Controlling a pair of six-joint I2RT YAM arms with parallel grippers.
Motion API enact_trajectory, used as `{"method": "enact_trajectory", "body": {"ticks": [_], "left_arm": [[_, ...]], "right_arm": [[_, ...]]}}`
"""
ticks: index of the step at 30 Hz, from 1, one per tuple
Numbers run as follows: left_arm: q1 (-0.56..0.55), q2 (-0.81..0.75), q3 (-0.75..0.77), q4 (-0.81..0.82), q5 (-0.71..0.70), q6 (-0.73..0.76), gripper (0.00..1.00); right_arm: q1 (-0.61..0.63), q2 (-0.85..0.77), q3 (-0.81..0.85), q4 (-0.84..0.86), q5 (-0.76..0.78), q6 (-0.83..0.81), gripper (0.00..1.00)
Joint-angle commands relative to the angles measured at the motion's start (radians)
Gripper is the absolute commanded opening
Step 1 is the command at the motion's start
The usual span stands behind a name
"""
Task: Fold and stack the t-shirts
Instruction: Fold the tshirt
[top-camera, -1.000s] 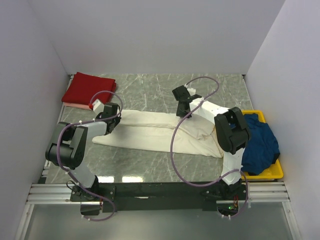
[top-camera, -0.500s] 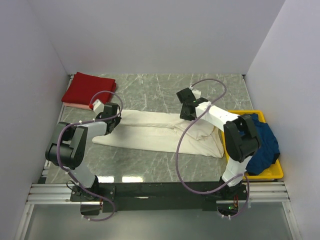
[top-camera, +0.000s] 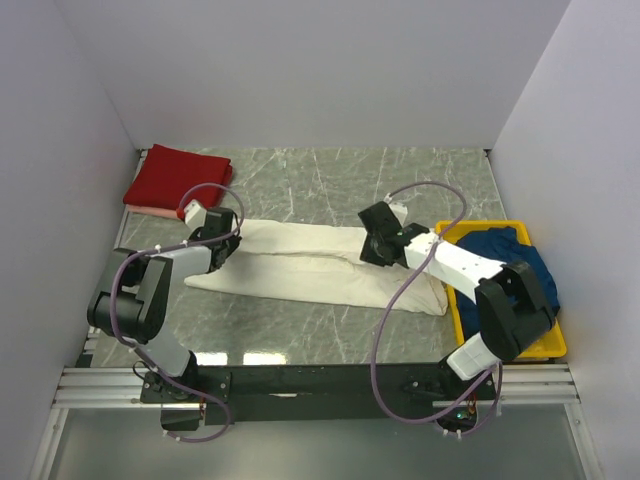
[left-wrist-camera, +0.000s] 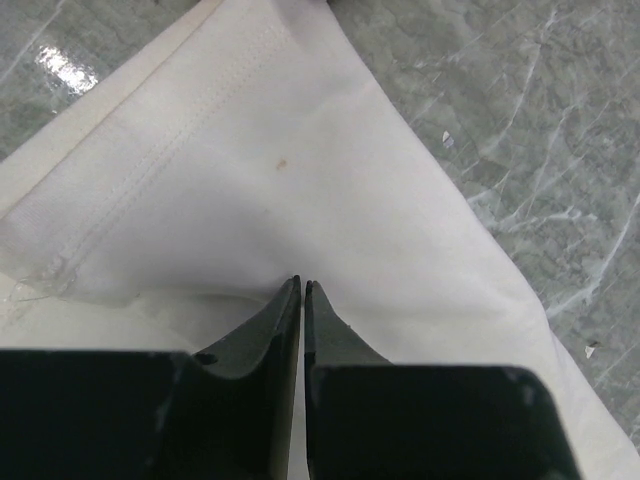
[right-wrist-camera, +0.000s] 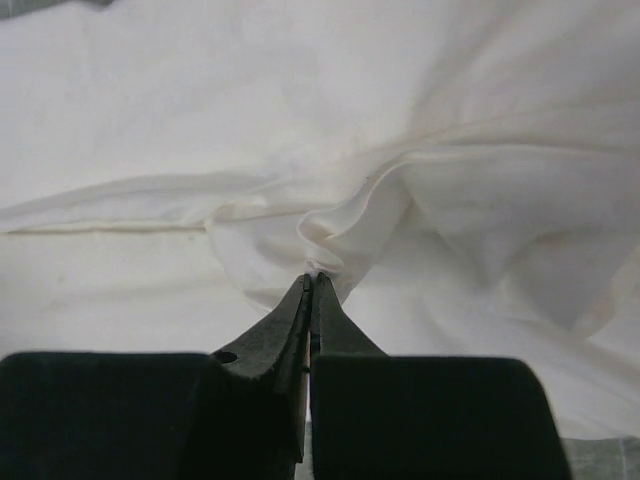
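Left tool (left-wrist-camera: 302, 286) and right tool (right-wrist-camera: 312, 279) pinch cream t-shirt (top-camera: 300, 266) on marble table (top-camera: 300, 176); navy t-shirt (top-camera: 496, 246) partly hidden behind right arm (top-camera: 452, 263).

Bright, even light; soft shadows

Your top camera looks down on the whole table (top-camera: 300, 170) from behind its near edge. Each wrist camera sits very close over the cream shirt (top-camera: 300, 265), which all three views share.
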Motion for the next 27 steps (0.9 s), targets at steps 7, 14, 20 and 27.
{"method": "enact_trajectory", "body": {"ticks": [7, 14, 20, 27], "left_arm": [[0.007, -0.071, -0.030, 0.037, 0.022, 0.023, 0.11], [0.008, -0.116, -0.040, 0.054, 0.053, 0.038, 0.19], [-0.002, -0.151, -0.030, 0.158, 0.252, 0.122, 0.34], [-0.158, -0.153, 0.041, 0.187, 0.445, 0.265, 0.44]], "right_arm": [[0.073, -0.081, -0.161, 0.217, -0.086, 0.198, 0.00], [0.114, -0.061, -0.212, 0.311, -0.074, 0.246, 0.10], [0.116, -0.180, -0.206, 0.247, -0.035, 0.172, 0.49], [-0.118, -0.332, -0.190, 0.093, -0.062, 0.031, 0.58]]}}
